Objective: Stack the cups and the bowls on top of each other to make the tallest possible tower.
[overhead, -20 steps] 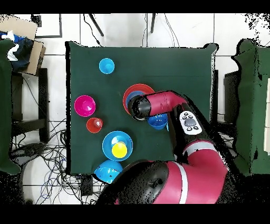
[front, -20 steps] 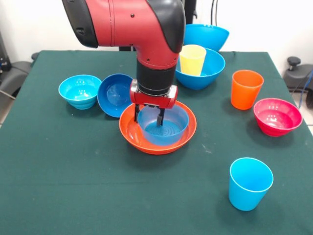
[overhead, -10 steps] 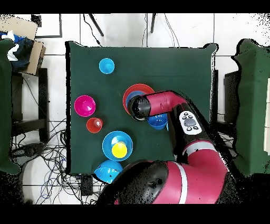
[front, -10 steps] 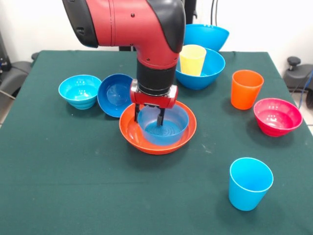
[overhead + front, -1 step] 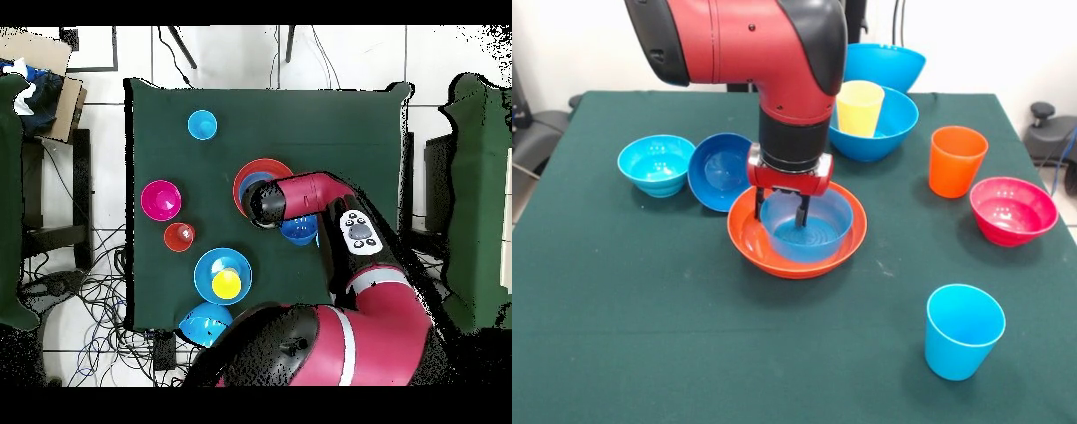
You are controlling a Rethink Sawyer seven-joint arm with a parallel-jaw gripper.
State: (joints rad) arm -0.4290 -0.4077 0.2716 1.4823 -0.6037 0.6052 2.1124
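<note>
The medium light blue bowl (image 5: 807, 226) sits nested inside the wide orange bowl (image 5: 796, 254) near the middle of the green table (image 5: 644, 309). The gripper (image 5: 780, 208) is lowered over this pair at the left rim of the light blue bowl in the front view: one finger (image 5: 802, 210) reaches down inside the bowl, the other (image 5: 759, 203) stands outside its wall, so the rim lies between them. Whether the fingers press on the wall cannot be told. In the overhead view the arm's wrist covers most of both bowls.

Just beside the orange bowl, on the picture's left in the front view, a dark blue bowl (image 5: 719, 170) lies tilted with its opening toward the camera, touching or nearly touching a cyan bowl (image 5: 656, 163) that stands upright.

Behind the arm, a yellow cup (image 5: 860, 107) stands upright inside a large blue bowl (image 5: 896, 128). A second large blue bowl (image 5: 887, 64) sits tilted at the table's far edge.

On the right of the front view, an orange cup (image 5: 956, 160) stands upright, near a magenta-red bowl (image 5: 1012, 209). A light blue cup (image 5: 963, 330) stands alone, upright, toward the near edge, well apart from the rest.
</note>
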